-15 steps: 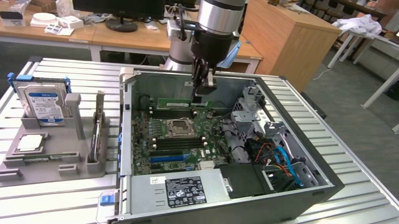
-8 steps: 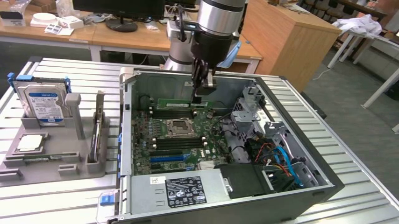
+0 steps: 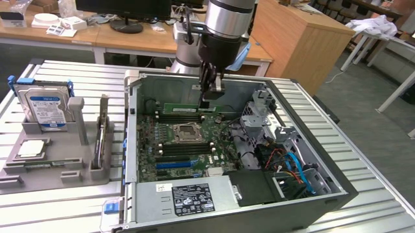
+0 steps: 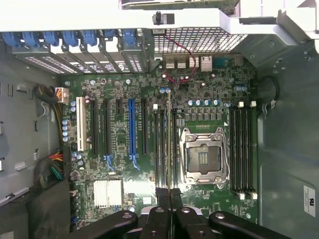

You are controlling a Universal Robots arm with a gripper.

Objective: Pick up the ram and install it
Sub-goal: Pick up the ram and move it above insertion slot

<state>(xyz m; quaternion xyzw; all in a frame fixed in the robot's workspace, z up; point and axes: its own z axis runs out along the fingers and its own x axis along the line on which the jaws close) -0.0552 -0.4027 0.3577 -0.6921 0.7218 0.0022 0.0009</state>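
Jaws nearly closed, the gripper (image 4: 169,193) pinches the ram (image 3: 182,108) by its flat faces, on edge over the black memory slots (image 3: 188,118) between the expansion slots and the metal processor socket (image 3: 186,131). The ram is a thin, rigid green board, probably light and fragile.

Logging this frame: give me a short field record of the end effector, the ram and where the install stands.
end effector: shut on the ram, inside the open computer case
ram position: at the memory slots beside the processor socket
seated: cannot tell
grey holder: hard drive standing in it
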